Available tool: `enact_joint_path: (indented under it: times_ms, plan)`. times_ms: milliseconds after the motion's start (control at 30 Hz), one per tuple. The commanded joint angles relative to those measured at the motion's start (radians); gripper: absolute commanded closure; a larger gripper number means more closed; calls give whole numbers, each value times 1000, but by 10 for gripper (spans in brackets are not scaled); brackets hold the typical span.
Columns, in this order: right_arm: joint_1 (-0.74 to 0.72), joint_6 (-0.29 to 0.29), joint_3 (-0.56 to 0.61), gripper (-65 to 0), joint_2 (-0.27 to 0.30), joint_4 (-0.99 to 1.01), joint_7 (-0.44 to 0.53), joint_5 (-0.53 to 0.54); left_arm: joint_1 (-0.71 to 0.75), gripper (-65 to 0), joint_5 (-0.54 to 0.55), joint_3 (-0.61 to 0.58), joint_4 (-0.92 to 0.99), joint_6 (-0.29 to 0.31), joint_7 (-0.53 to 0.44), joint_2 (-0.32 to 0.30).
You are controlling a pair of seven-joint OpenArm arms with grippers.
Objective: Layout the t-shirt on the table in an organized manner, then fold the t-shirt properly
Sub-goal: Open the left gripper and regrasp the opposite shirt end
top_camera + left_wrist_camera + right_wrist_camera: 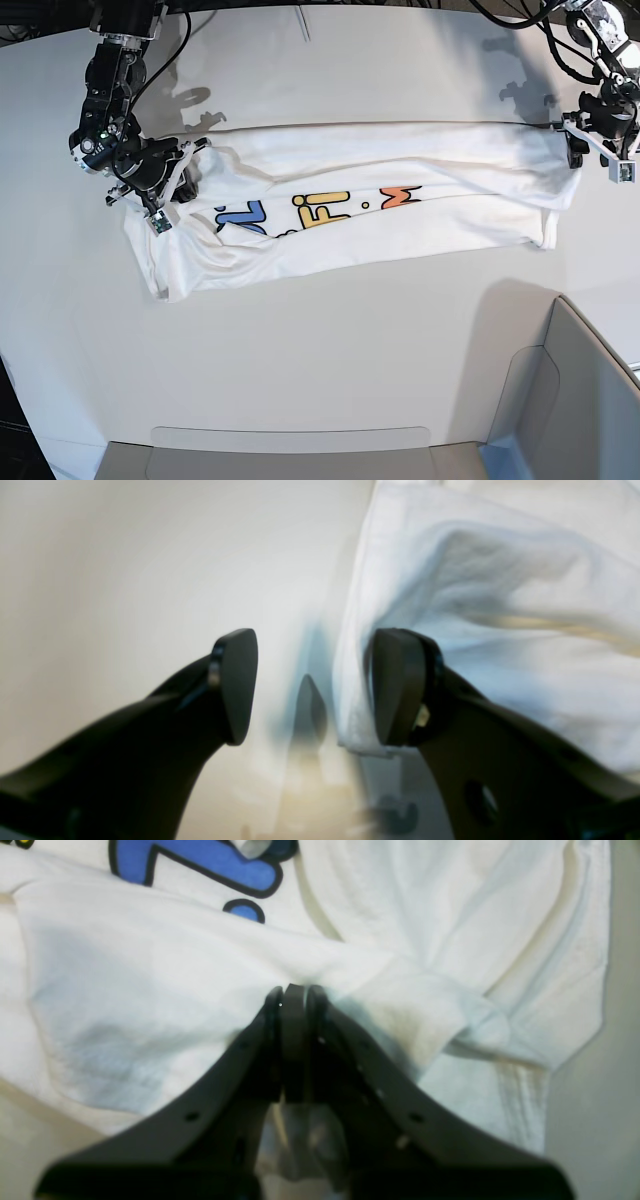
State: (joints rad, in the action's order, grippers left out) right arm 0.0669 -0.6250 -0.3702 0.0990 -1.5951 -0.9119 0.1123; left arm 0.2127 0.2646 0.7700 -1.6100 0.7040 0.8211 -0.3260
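The white t-shirt (400, 190) lies stretched sideways across the table (300, 330), folded lengthwise, with its blue, yellow and orange letters facing up. My right gripper (188, 165) sits at the shirt's left end in the base view. In the right wrist view, the right gripper (295, 995) is shut on a puckered fold of the t-shirt (150, 980), below a blue letter (200, 862). My left gripper (565, 138) is at the shirt's other end. It stands open (317, 685), and the t-shirt's hemmed edge (475, 605) hangs loose against the inside of one fingertip (395, 685). The jaws hold nothing.
A grey-white bin (560, 400) fills the near right corner and runs along the front edge. Cables and arm bases crowd the far corners. A faint seam line (303, 25) crosses the far tabletop, and bare table (125, 580) shows beside the left gripper.
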Motion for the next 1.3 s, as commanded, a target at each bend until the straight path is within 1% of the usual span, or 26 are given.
enact_joint_path:
  times_ms: [0,100,167,300,367,467,533,600,633,700,767,833,900,933,1000,1067,1167,1267]
  plan:
    - [7,7,-5,-33,14,2,-74,-72,-5,-366,22,38,-19,-6,-27,-3]
    - [7,7,-5,-33,14,2,-74,-72,-5,-366,81,108,-54,-6,-27,14]
    - [7,7,-5,-33,14,2,-74,-72,-3,-366,117,113,-79,-6,-27,20]
    - [7,7,-5,-33,14,2,-74,-72,-20,-365,138,162,-77,-6,-27,26]
    - [7,7,-5,-33,14,2,-74,-72,-40,-364,112,147,-77,-6,-27,26]
    - [7,7,-5,-33,14,2,-74,-72,-39,-363,17,85,-77,-6,-29,24]
    - [7,7,-5,-33,14,2,-74,-72,-40,-363,-24,72,-82,-6,-29,24]
    - [7,7,-3,-33,14,2,-74,-72,-31,-363,-26,49,-97,-6,-29,24]
    - [9,7,-3,-33,14,2,-74,-72,-14,-363,-32,18,-108,-6,-33,24]
    - [9,6,-3,-33,14,2,-74,-72,8,-363,-35,-22,-103,-6,-81,23]
    - [9,6,-3,-33,14,2,-74,-72,9,-363,-35,1,-69,-6,-119,23]
    - [9,6,-3,-33,14,2,-74,-72,9,-363,-35,18,-31,-6,-118,24]
    - [9,6,-3,-33,14,2,-74,-72,15,-363,-44,-13,-2,-6,-128,21]
    - [9,6,-3,-33,14,2,-74,-72,17,-363,-67,-42,6,-6,-131,20]
    - [17,6,-3,-33,14,0,-74,-72,17,-363,-95,-42,4,-6,-150,23]
    - [18,6,-3,-33,14,0,-74,-72,17,-363,-63,16,-5,-6,-161,26]
    - [20,6,-3,-33,14,0,-74,-72,18,-364,95,85,-9,-6,-151,26]
    - [20,6,-3,-33,14,0,-74,-72,18,-365,206,110,-9,-6,-151,23]
